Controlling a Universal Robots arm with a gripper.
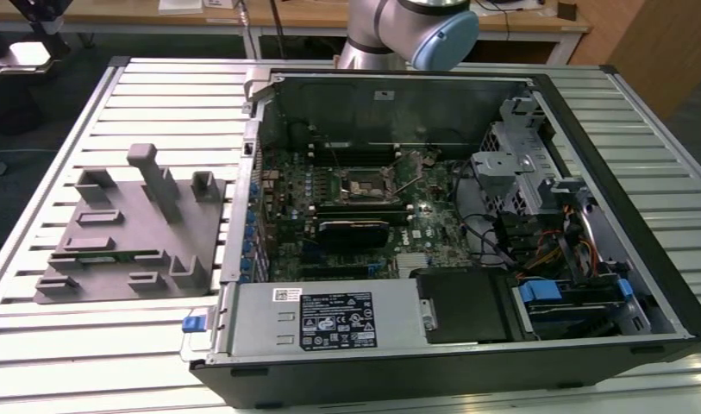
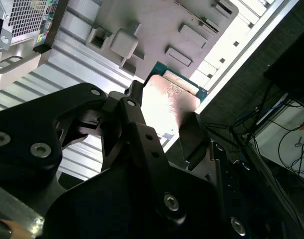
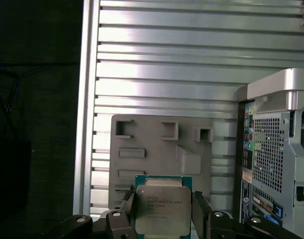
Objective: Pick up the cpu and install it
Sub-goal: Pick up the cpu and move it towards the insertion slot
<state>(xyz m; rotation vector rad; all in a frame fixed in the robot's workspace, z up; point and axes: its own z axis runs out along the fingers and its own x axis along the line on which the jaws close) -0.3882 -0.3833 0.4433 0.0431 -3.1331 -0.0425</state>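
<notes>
The cpu (image 3: 159, 204), a small square chip with a pale silvery top and a green rim, sits between my gripper's (image 3: 162, 211) two black fingers (image 3: 126, 205), which press on opposite edges. It hangs well above the grey slotted block (image 3: 157, 149) on the slatted table. In the second wrist view the cpu (image 2: 169, 97) shines brightly in the gripper (image 2: 164, 117), again over the block (image 2: 157, 30). In the exterior view the block (image 1: 126, 228) lies at the left, and the dark metal-framed socket (image 1: 362, 183) lies on the green motherboard (image 1: 327, 216) inside the open computer case.
The open case (image 1: 626, 216) has tall walls, a power supply (image 1: 327, 319) at the front, and drive bays with cables (image 1: 557, 250) at the exterior view's right. The arm's joint (image 1: 408, 30) shows behind the case. The table's edge (image 3: 87, 99) runs beside the block.
</notes>
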